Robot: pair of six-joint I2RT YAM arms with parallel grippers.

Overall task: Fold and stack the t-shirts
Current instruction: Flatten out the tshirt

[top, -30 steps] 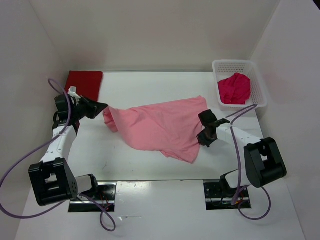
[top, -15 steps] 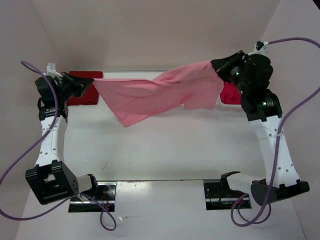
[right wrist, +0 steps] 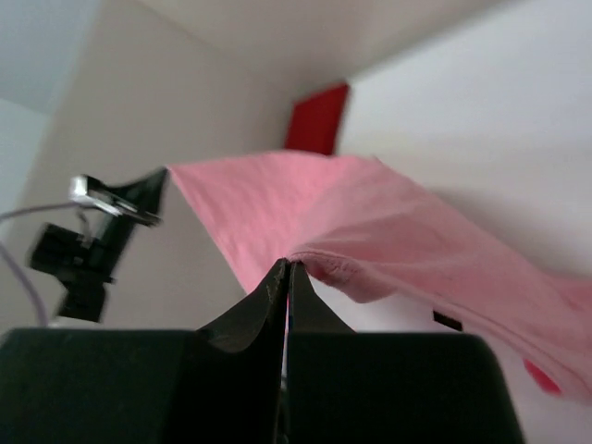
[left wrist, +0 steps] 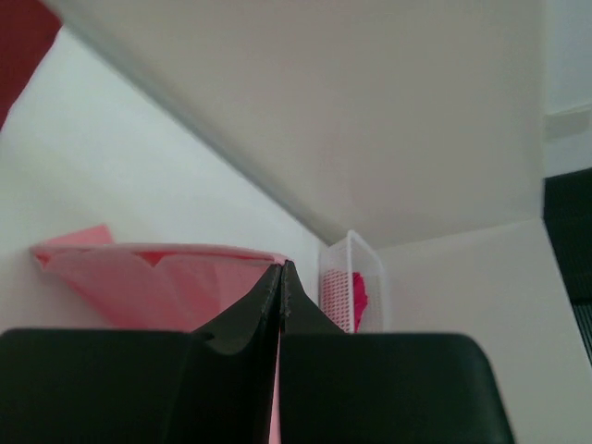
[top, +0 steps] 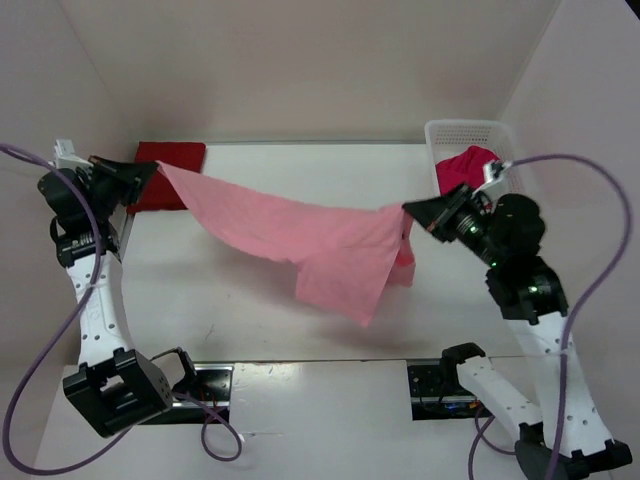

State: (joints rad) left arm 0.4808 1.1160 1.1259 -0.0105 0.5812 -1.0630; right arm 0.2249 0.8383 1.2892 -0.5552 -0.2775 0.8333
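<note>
Top external view first: got the light pink shirt (top: 320,240) strung up in mid-air between both arms, with the top edge well clear of the surface (top: 250,330). Left jaws clamped shut on one corner at the far left, right jaws pinched shut on the other end over at the right. Same story from both wrist views, cloth nipped right at the tips. Looks thin, light and totally floppy: sags in the middle, droops into a long pointed flap toward the near side, soft wrinkles all over. Can't tell whether that lowest tip touches down. Won't hold any shape by itself, so probably best gripped at corners or along a hem, kept taut, then laid out flat before folding. Pretty likely to bunch or slip if grabbed mid-panel. Plain colour, no print, maybe a sleeve bundled up near the right end, hard to say. Also spotted: dark red shirt (top: 180,160) already folded flat at the far left, and bright magenta shirt (top: 462,170) crumpled in the white basket (top: 470,126) at the far right.
</note>
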